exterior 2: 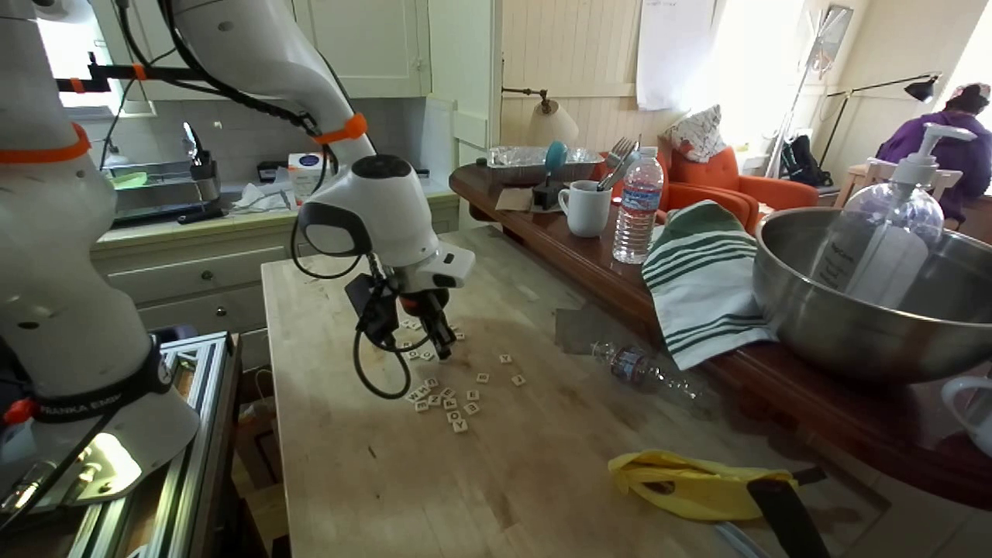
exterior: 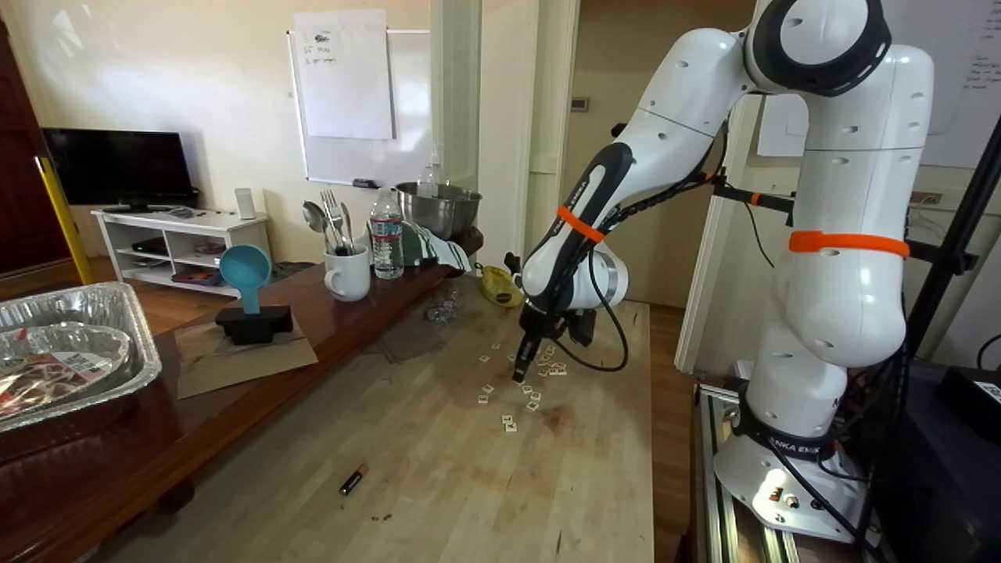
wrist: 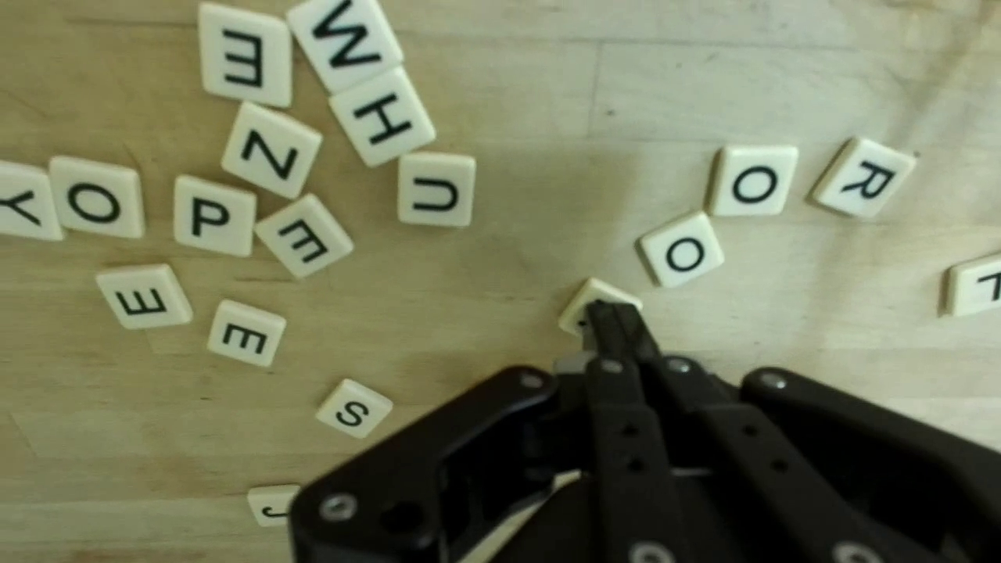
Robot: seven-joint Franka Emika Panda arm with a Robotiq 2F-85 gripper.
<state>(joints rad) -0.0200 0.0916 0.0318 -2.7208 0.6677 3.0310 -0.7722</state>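
Here, the tool [wrist: 615, 311] stands over a letter tile [wrist: 588, 295], its two fingers set together with no gap showing at the tips. They cover much of that tile's face, and whether they touch it I cannot tell. The tile lies on the surface [wrist: 516, 328], just beside the nearer O tile [wrist: 683, 249] and well apart from the U tile [wrist: 436, 190]. Handling so thin a piece calls for light, level pressure; pressing hard could tip an edge or scrape the wood. Any sideways push is best made short and slow, to spare the O. To pinch the piece, the fingers would have to part first and straddle two opposite edges.

The tiles look like smooth, cream-coloured plastic, squarish, with softened corners and black letters. The H tile [wrist: 382, 117] meets the W tile [wrist: 345, 44] edge to edge. Beneath, the surface is pale wood with fine grain and thin seams. In an exterior view a battery [exterior: 353, 479] shows as a slim cylinder with a coppery end; in an exterior view a clear bottle [exterior 2: 632, 364] lies on its side.
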